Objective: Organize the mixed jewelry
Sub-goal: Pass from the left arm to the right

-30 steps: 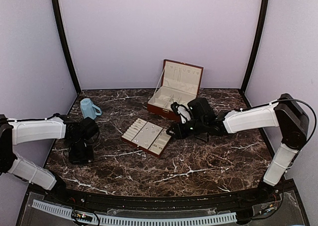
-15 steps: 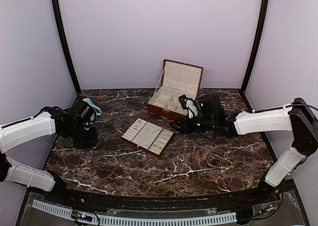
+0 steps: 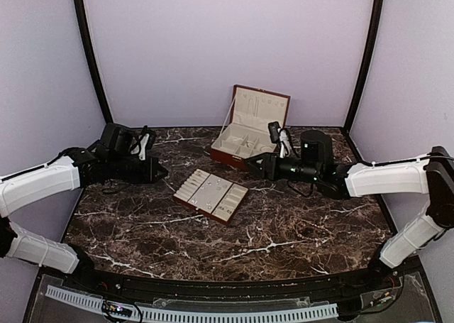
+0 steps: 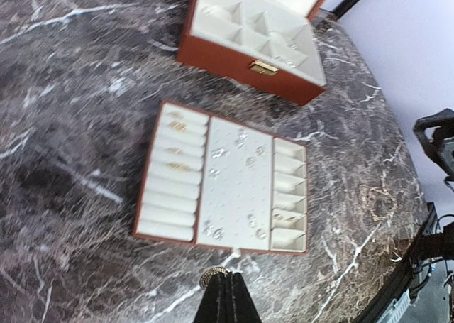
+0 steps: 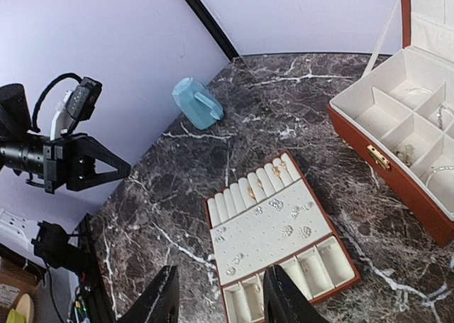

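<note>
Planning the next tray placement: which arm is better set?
Left, probably: the left claw is shut on a piece with the tray just ahead; the right claw is open, empty.

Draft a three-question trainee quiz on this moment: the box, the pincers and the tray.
1. True or false: the lid of the red-brown box is shut.
2. Of the left pincer and the right pincer, which is open? A) left B) right C) both
3. Count: how many side-by-side sections does the cream-lined tray have?

Key
1. False: the lid stands open.
2. B: its fingers are partly spread, and the left fingers are pressed together.
3. Three: a column of rolls, a flat middle panel and a column of small compartments.
</note>
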`<state>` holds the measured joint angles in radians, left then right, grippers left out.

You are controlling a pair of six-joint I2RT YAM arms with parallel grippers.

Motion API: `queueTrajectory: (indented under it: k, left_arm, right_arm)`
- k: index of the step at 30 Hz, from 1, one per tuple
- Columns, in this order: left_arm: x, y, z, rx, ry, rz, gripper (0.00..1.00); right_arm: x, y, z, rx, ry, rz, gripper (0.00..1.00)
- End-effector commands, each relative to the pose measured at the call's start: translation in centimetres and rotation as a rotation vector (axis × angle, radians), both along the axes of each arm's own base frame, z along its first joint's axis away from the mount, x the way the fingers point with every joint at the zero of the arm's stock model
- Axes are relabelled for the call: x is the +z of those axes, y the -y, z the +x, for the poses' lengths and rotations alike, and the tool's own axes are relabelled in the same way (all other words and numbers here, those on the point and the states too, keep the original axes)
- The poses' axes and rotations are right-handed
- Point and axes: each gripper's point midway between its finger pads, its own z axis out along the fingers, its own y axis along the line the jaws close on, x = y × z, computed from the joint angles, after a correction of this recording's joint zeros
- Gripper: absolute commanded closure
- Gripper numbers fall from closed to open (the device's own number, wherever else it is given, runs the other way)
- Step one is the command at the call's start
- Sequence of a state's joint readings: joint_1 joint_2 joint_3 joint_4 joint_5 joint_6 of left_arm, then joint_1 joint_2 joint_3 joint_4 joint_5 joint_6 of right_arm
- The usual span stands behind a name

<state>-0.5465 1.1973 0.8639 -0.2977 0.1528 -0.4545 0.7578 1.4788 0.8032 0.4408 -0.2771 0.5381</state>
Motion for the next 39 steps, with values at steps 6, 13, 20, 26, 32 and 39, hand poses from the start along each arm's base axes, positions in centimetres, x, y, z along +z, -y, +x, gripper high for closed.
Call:
queueTrajectory:
  k: [6, 13, 20, 26, 32, 39]
  left_arm:
    - [8.9, 9.1, 2.0, -0.400, 0.343, -0.271, 1.00]
    - [11.0, 12.4, 1.1, -0.556, 0.442, -0.406, 1.00]
    - [11.1, 13.8, -0.9, -0.645, 0.408, -0.539, 1.00]
    - [11.2, 14.5, -2.2, -0.677, 0.344, -0.589, 1.00]
    - [11.1, 15.3, -3.1, -0.696, 0.236, -0.645, 1.00]
    - [11.2, 16.0, -3.5, -0.689, 0.082, -0.691, 1.00]
  right_arm:
    - [6.2, -1.2, -1.8, 0.122, 0.028, 0.302, 0.58]
    - [8.3, -2.7, -2.8, 0.243, -0.016, 0.450, 0.56]
    - [7.9, -5.1, -3.4, 0.297, -0.014, 0.451, 0.53]
    - [8.1, -6.5, -4.0, 0.345, 0.013, 0.433, 0.52]
    - [8.3, -7.0, -4.7, 0.379, 0.069, 0.401, 0.52]
    - [8.7, -7.0, -5.1, 0.397, 0.120, 0.362, 0.53]
